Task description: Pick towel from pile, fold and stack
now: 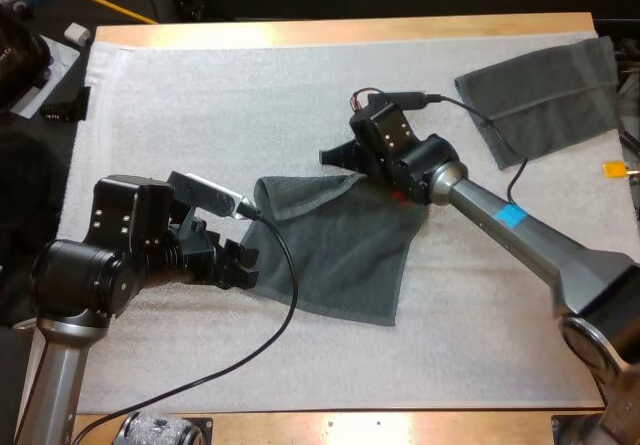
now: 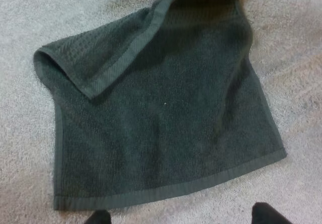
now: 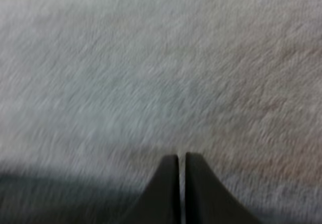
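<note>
Left pincer (image 1: 238,263) is sitting released just off the near-left edge of the centre towel (image 1: 340,250). Its fingertips (image 2: 98,217) are standing wide apart at the hem, clear of the cloth.

Centre towel (image 2: 166,123) is dark grey-green with a textured weave and a flat hem band. It's lying mostly flat on the white mat (image 1: 200,85). One corner is flopping back over the body, and the far corner is rising in a peak toward the right pincer (image 1: 335,155).

Right pincer (image 3: 181,158) is clenched at that raised corner and appears to be grasping it. Its fingers (image 3: 166,183) are showing a hairline gap between them, with bare mat ahead and a dark blur of towel beside them. The actual pinch point isn't readable there.

By view:
- The left wrist view is giving the weave, the hem and the folded-over flap.
- The high view is giving both arms and the peak running under the right pincer.
- The high view is also giving a second towel (image 1: 545,95), lying flat and folded well off to the far right of the centre towel.
- The wooden tabletop (image 1: 300,33) is edging the mat beyond the centre towel.

Count: two towels, two pincers, one mat.
</note>
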You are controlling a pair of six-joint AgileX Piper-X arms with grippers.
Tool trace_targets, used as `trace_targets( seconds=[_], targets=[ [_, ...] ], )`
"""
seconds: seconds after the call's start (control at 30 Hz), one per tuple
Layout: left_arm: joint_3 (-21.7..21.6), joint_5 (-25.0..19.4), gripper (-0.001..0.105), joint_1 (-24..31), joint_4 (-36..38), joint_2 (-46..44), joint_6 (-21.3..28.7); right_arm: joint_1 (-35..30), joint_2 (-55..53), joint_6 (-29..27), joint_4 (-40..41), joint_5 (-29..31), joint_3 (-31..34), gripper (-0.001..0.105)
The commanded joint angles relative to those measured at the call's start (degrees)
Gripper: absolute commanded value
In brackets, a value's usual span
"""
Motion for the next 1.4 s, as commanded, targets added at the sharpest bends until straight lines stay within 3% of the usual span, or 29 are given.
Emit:
trace_targets(
  seconds=[0.0, 0.33, 0.57, 1.37],
  targets=[
    [-0.2, 0.3, 0.055, -0.2, -0.4, 0.1, 0.0, 1.2, -3.9, -3.1, 5.6, -4.5, -1.1, 0.0],
    [-0.3, 0.4, 0.055, -0.4, -0.6, 0.4, 0.1, 7.0, -6.0, -5.6, 14.6, -12.6, -1.3, 0.0],
    [-0.3, 0.2, 0.055, -0.3, -0.4, 0.4, -0.1, 9.4, -2.5, -4.8, 13.5, -13.1, -1.3, 0.0],
    [-0.1, 0.1, 0.056, -0.1, 0.4, 0.0, -0.5, 8.2, 8.6, -1.9, 12.2, -12.4, -5.0, 0.0]
  ],
)
